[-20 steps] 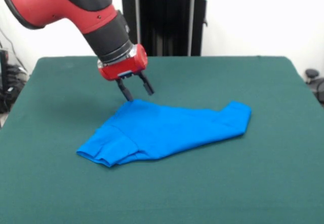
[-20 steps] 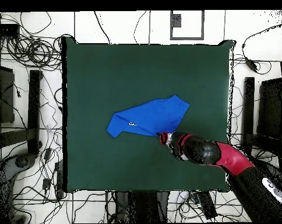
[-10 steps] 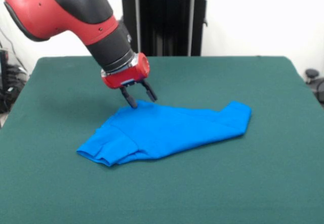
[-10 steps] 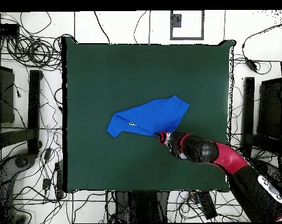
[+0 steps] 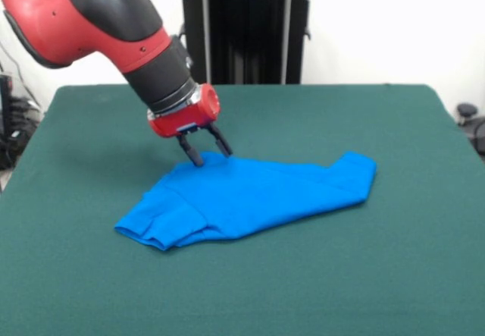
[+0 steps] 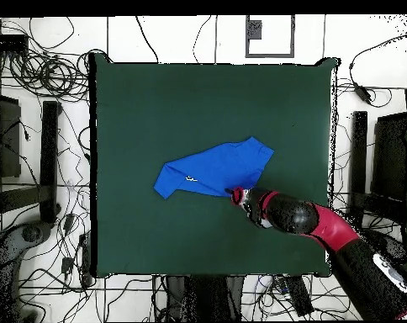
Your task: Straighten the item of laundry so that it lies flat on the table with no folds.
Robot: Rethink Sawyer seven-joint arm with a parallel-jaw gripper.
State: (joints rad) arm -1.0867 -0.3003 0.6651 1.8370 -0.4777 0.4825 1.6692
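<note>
A bright blue T-shirt [image 5: 250,194] lies folded over near the middle of the big green table [image 5: 394,275]. It is not flat. In the front view it looks like a long, crooked shape with soft folds. One end, on the picture's right, is folded over into a flap. The other end, low on the picture's left, shows a sleeve with layers of cloth stacked on each other. From above, the T-shirt [image 6: 214,168] looks like a slanted patch, and a tiny white mark shows on it near one end. There is a lot of bare table [image 6: 156,101] all around it.

The red and black arm [image 5: 114,25] reaches down at a slant to the far edge of the shirt. The gripper [image 5: 204,148] is open, with its two dark fingers [image 5: 191,151] spread apart. The tips are right at the top edge of the cloth. They look like they touch the shirt, but no cloth is pinched between them. From above, the gripper [image 6: 238,196] sits at the edge of the shirt that is nearest the robot.

Many dark cables [image 6: 47,76] lie on the white floor around the table.
</note>
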